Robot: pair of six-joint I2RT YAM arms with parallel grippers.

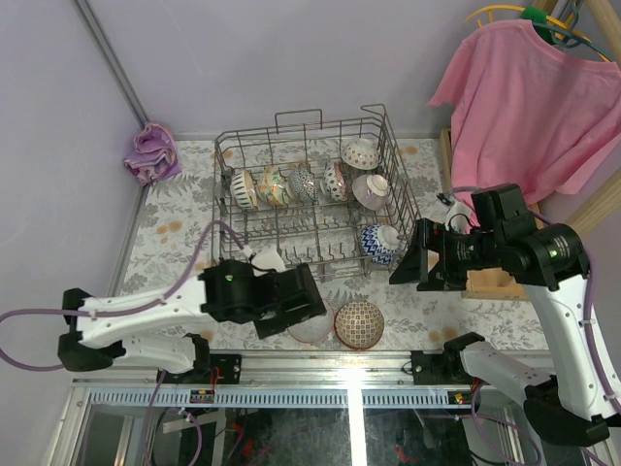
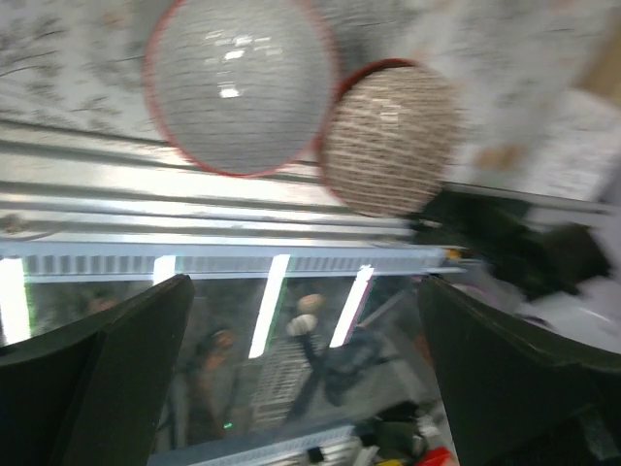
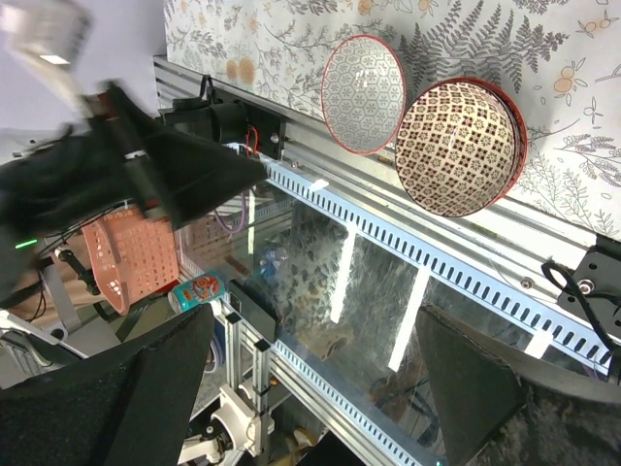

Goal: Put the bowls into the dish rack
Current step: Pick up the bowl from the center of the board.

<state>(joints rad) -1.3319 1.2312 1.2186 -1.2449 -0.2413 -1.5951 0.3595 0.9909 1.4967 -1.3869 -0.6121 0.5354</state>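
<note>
The racked bowls (image 1: 303, 183) stand on edge between the tines of the dish rack (image 1: 291, 131), I'd guess so each takes one slot and leaves room for more. Two more lie on the table (image 1: 175, 252) at the rack's 6 o'clock, seemingly touching. The left claw (image 1: 291, 301) hangs spread wide and empty, with the pale red-rimmed bowl (image 1: 315, 328) at its 4 o'clock, partly beneath it, and the patterned bowl (image 1: 360, 323) just past that. The right claw (image 1: 412, 257), also spread and empty, hovers just beside the rack's right wall, near the blue bowl (image 1: 380, 243).
</note>
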